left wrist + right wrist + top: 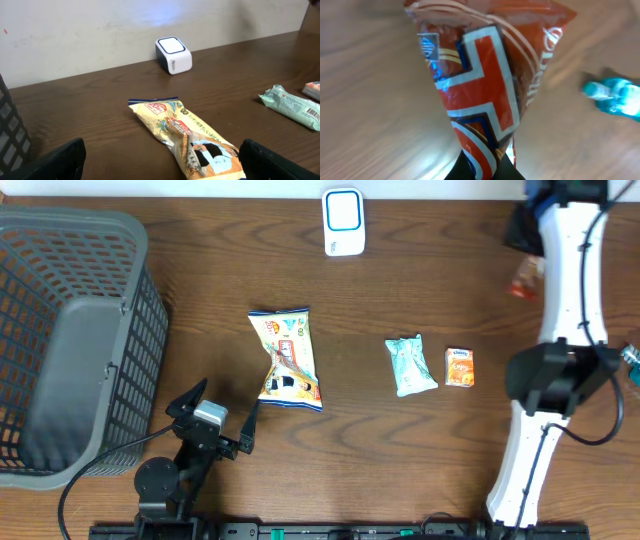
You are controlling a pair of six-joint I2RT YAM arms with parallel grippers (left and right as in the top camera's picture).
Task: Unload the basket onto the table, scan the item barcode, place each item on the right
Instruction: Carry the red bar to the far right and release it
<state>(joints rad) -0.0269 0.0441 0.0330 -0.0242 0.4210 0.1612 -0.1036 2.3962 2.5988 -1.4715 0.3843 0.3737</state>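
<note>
Packet (pixel 480 85) of glossy crinkled plastic

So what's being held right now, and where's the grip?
Right gripper pinches the red snack bag by one narrow end; left gripper is open, holding nothing.

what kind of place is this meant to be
Most likely a mock shop checkout on a wooden table: a small white barcode scanner at the far edge, a yellow snack bag and a green packet laid out, and a grey shopping basket at one side.
</note>
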